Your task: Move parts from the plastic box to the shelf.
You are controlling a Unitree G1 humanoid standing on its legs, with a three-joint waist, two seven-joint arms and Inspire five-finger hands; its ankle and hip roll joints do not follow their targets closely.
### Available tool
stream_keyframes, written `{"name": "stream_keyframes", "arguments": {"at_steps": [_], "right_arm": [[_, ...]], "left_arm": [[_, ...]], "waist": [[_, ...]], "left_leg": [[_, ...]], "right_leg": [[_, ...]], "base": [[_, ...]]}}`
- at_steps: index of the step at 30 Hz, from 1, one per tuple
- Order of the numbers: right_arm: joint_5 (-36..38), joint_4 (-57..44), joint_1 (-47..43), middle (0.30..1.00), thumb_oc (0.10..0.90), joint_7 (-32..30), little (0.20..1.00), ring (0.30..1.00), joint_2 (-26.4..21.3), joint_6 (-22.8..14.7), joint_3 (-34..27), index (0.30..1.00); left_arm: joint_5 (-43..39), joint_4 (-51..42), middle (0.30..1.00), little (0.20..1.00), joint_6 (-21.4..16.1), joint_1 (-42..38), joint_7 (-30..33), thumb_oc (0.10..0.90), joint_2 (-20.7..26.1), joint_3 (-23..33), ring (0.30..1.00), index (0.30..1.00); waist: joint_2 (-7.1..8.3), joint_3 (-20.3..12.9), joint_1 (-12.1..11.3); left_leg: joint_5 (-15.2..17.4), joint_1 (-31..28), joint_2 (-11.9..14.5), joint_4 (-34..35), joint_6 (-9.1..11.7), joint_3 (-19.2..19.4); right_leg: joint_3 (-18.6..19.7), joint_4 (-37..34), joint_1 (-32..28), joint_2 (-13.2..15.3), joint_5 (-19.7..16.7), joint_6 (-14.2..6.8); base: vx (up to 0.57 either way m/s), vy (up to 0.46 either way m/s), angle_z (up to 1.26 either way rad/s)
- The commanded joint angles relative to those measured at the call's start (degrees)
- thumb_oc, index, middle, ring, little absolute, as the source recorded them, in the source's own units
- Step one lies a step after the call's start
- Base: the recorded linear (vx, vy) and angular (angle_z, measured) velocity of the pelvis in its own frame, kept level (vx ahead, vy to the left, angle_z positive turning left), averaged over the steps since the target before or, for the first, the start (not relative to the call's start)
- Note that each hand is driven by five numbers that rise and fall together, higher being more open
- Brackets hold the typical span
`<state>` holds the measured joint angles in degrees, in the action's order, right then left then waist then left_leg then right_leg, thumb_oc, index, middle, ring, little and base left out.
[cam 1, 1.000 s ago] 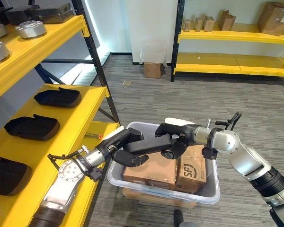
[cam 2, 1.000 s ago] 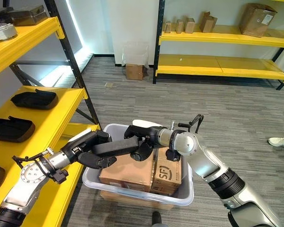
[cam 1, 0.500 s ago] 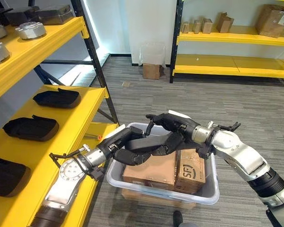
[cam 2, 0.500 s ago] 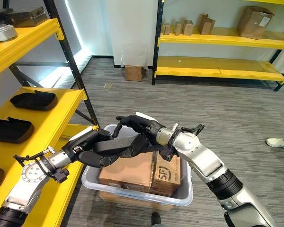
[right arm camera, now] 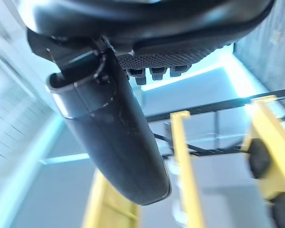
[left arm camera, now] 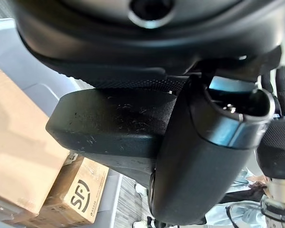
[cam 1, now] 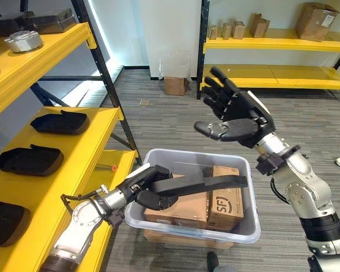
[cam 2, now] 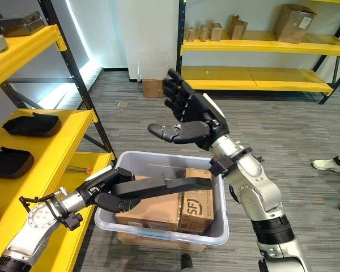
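L hand (cam 1: 150, 190) curled round one end of long black part (cam 1: 209, 182), which spans across the grey plastic box (cam 1: 246, 226) just above the cardboard boxes (cam 1: 178, 205). R hand (cam 1: 238, 116) raised well above box, fingers spread wide, holding nothing. Yellow shelf (cam 1: 88, 139) at robot's left.

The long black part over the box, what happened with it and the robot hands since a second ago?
The right robot hand let go of the long black part and rose well above the plastic box, fingers spread open. The left robot hand stays curled round the part's near end, holding it alone over the cardboard boxes. The black parts on the yellow shelf stayed put.
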<state>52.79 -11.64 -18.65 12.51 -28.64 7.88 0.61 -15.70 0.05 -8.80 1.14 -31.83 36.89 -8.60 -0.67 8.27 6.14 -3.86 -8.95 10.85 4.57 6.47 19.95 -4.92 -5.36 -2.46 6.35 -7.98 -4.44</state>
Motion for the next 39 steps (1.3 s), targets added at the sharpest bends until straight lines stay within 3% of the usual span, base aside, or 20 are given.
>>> {"name": "stream_keyframes", "arguments": {"at_steps": [1,8,12,20,27,31,34,36,39], "right_arm": [[5.1,-5.7,-4.3,1.000,0.900,-0.3,1.000,1.000,1.2,-10.2,-6.2,1.000],[7.0,-3.0,3.9,1.000,0.900,-4.1,1.000,1.000,3.6,-16.3,-13.5,1.000],[8.5,-0.9,8.2,1.000,0.900,-3.0,1.000,1.000,6.3,-15.4,-15.9,1.000],[7.2,-0.5,13.8,1.000,0.900,-3.0,1.000,1.000,8.4,-15.0,-13.8,1.000],[4.0,2.5,13.1,1.000,0.900,-2.2,1.000,1.000,6.8,-15.3,-9.0,1.000],[2.9,4.1,11.0,1.000,0.900,-3.1,1.000,1.000,5.1,-16.0,-7.9,1.000],[-0.2,4.7,10.1,1.000,0.900,-4.8,1.000,1.000,4.3,-15.5,-7.5,1.000],[-1.7,5.5,9.2,1.000,0.900,-10.1,1.000,1.000,2.9,-14.8,-7.7,1.000],[-1.6,6.8,8.0,1.000,0.900,-9.9,1.000,1.000,2.5,-14.8,-7.7,1.000]], "left_arm": [[-7.4,-1.9,0.300,0.300,-6.7,-5.5,1.9,0.400,-0.6,5.0,0.300,0.300],[-7.3,-3.5,0.300,0.300,-7.7,-2.8,3.4,0.400,0.0,8.0,0.300,0.300],[-6.0,-4.6,0.300,0.300,-9.2,-1.1,5.6,0.400,0.3,11.1,0.300,0.300],[-6.5,-5.8,0.300,0.300,-11.9,-0.1,9.3,0.400,1.0,16.3,0.300,0.300],[-6.4,-8.8,0.300,0.300,-10.4,-2.2,9.9,0.400,0.2,15.5,0.300,0.300],[-6.2,-9.9,0.300,0.300,-10.3,-2.9,10.9,0.400,-0.8,13.8,0.300,0.300],[-1.9,-10.3,0.300,0.300,-11.3,-3.2,14.0,0.400,-1.2,13.1,0.300,0.300],[-1.9,-10.5,0.300,0.300,-11.4,-3.1,18.7,0.400,-0.4,13.4,0.300,0.300],[-0.5,-10.6,0.300,0.300,-11.9,-2.0,21.2,0.400,-0.4,15.3,0.300,0.300]], "waist": [[-0.30,-4.4,0.6],[-0.63,-4.2,1.1],[-0.84,-3.9,1.6],[-0.89,-3.5,2.4],[-0.87,-2.4,1.1],[-1.61,-0.8,-0.1],[-2.20,0.3,-0.7],[-2.95,1.6,-1.4],[-3.42,2.9,-2.5]], "left_leg": [[3.0,-0.7,3.7,0.4,0.1,-3.3],[3.1,-0.6,3.6,0.4,-0.2,-3.2],[2.9,-0.6,3.4,0.4,-0.2,-3.1],[2.4,-0.6,3.2,0.4,-0.2,-2.8],[2.8,0.5,2.0,-1.5,-0.4,-5.9],[2.6,3.3,2.3,-5.0,0.0,-8.7],[2.4,4.9,2.4,-6.8,-0.1,-10.0],[2.1,6.6,2.4,-9.0,-0.3,-11.4],[1.3,8.9,3.0,-11.3,-0.1,-13.1]], "right_leg": [[-1.7,0.4,-3.3,5.1,4.6,-4.7],[-1.8,0.4,-3.3,5.3,4.7,-4.7],[-1.9,0.4,-3.3,5.5,4.6,-4.8],[-2.1,0.4,-3.4,5.7,4.5,-4.8],[-1.7,3.0,-3.8,4.3,7.0,-3.0],[-2.0,7.1,-2.8,3.6,9.7,-1.3],[-2.6,10.6,-2.0,2.9,11.9,-0.2],[-3.2,15.2,-0.3,2.1,14.8,1.2],[-4.3,18.6,1.1,1.5,16.8,2.6]], "base": [[0.00,0.000,0.00],[0.00,0.000,0.00],[0.00,0.000,0.00],[-0.01,-0.031,0.00],[-0.07,-0.129,0.06],[-0.12,-0.077,0.08],[-0.11,-0.063,0.23],[-0.15,-0.135,0.29],[-0.09,-0.133,0.17]]}}
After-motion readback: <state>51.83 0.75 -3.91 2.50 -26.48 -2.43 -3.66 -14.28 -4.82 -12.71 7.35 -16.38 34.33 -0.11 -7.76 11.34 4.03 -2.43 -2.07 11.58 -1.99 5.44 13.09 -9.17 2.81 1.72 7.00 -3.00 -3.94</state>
